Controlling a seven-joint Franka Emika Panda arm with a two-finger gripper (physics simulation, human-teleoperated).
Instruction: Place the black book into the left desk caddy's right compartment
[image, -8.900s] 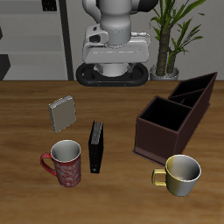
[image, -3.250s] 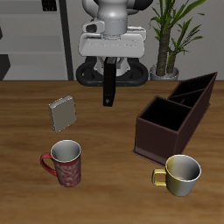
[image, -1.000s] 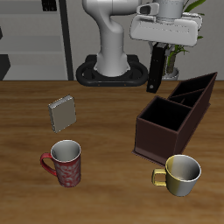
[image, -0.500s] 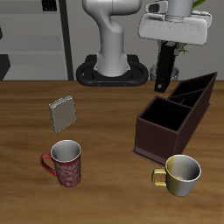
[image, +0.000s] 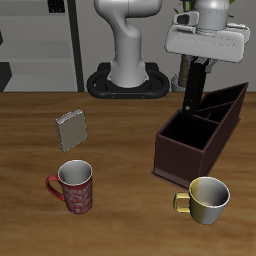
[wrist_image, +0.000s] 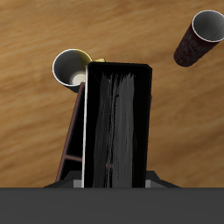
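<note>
My gripper (image: 198, 64) is shut on the top of the black book (image: 195, 86), which hangs upright in the air. The book's lower end is just above the back part of the dark brown desk caddy (image: 187, 150), near its divider, not touching it. In the wrist view the black book (wrist_image: 115, 127) fills the middle, and a strip of the caddy's wall (wrist_image: 77, 131) shows beside it. I cannot tell which compartment lies under the book.
A small grey book (image: 71, 128) stands on the table away from the caddy. A red mug (image: 72, 186) and a yellow mug (image: 207, 198) stand near the front edge; both show in the wrist view (wrist_image: 199, 37) (wrist_image: 72, 68). A potted plant (image: 200, 30) stands behind the caddy.
The gripper has lifted the black book off the table and carried it across to the caddy; in the last second it moved closer over the caddy's back part.
</note>
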